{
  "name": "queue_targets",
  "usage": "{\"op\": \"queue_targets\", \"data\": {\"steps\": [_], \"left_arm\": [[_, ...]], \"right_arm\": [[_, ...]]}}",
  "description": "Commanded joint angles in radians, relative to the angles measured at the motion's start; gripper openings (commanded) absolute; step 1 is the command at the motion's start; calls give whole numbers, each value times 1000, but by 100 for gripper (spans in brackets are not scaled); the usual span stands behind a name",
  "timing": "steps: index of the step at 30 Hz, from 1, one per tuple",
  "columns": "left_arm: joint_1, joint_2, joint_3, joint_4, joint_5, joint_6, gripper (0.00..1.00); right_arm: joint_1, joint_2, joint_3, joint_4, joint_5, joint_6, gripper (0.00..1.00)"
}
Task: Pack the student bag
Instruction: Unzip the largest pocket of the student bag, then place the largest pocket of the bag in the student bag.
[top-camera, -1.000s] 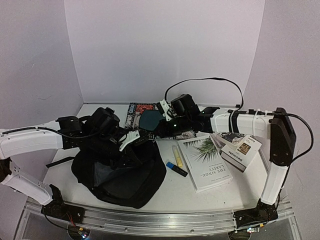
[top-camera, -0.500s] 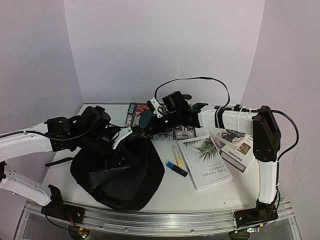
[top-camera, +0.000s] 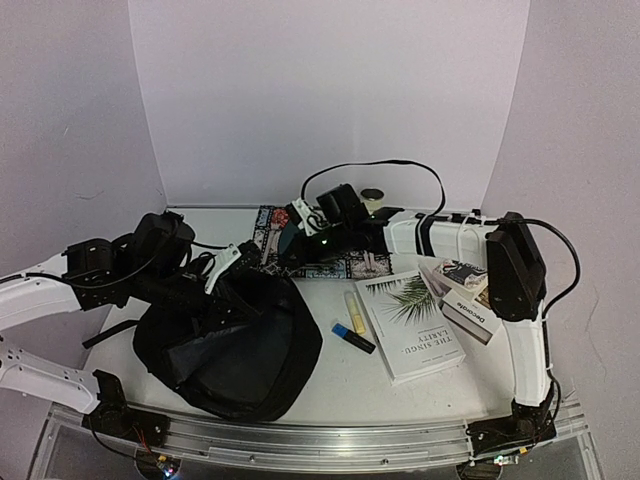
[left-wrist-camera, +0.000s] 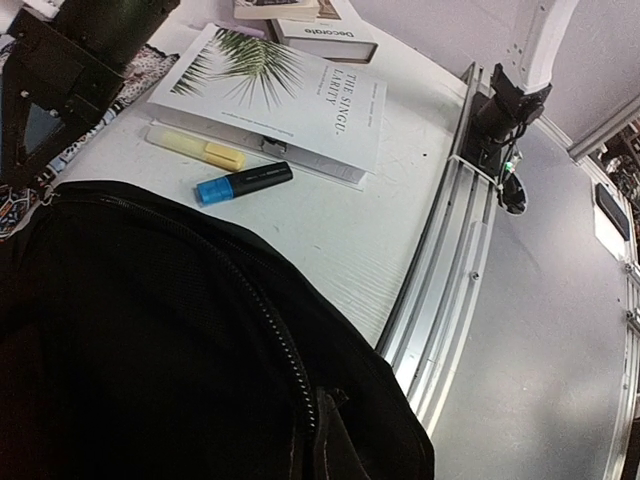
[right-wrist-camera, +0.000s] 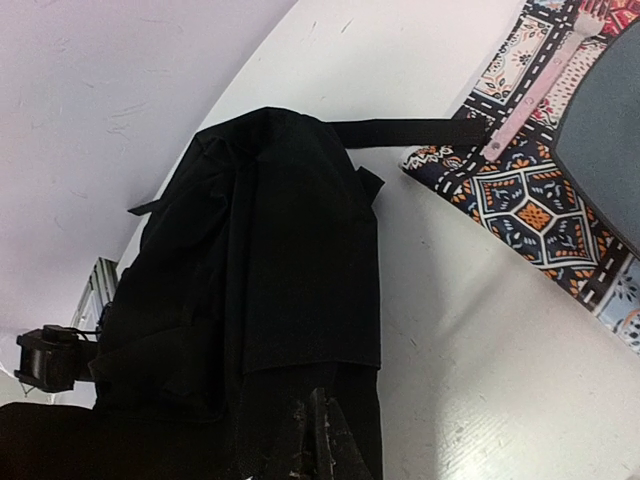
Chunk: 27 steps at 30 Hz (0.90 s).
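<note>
Since a second ago: shifted toward nine o'clock, both grippers together, with the student bag (top-camera: 235, 345) drawn the same way, its three-o'clock edge now farther from the highlighters.

As for the student bag: lies slumped at about seven o'clock on the bench (top-camera: 330, 390), black and rumpled, one strap trailing toward nine o'clock.

Left gripper (left-wrist-camera: 322, 425): comes in from nine o'clock, jaws pressed together, pinching black fabric right beside the bag's zipper track.

Right gripper (right-wrist-camera: 315, 435): reaches across from three o'clock, jaws likewise pressed together on a fold of the bag's black fabric, above a patterned mat (top-camera: 268, 228) at twelve o'clock of the bag. Beside it, a dark grey flat shape; cannot tell what.

At three o'clock of the bag, apart from it: yellow highlighter (top-camera: 352, 304) and blue-capped highlighter (top-camera: 350, 336), near each other. Just beside them toward three o'clock: white book with a palm-leaf cover (top-camera: 412, 322), lying flat. At that book's two-o'clock corner: small stack of books (top-camera: 470, 298), one lettered "Decorate".
</note>
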Motion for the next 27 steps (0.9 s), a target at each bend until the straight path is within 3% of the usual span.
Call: {"op": "queue_targets", "data": {"steps": [1, 4, 8, 14, 17, 20, 27], "left_arm": [[-41, -48, 22, -13, 9, -42, 0], [-41, -28, 36, -13, -143, -89, 0], [-39, 9, 66, -9, -353, -149, 0], [-37, 39, 72, 28, -544, -226, 0], [-37, 45, 59, 30, -631, -270, 0], [-13, 49, 40, 31, -695, -322, 0], [145, 124, -36, 32, -697, -380, 3]], "right_arm": [[-67, 43, 43, 68, 57, 32, 0], [-67, 28, 16, 69, 13, 43, 0], [-67, -45, -65, 73, 21, 43, 10], [-67, -195, -228, 73, 77, 25, 34], [-67, -291, -342, 73, 133, 21, 41], [-67, -374, -438, 73, 182, 26, 49], [-72, -578, -686, 64, 309, 90, 67]]}}
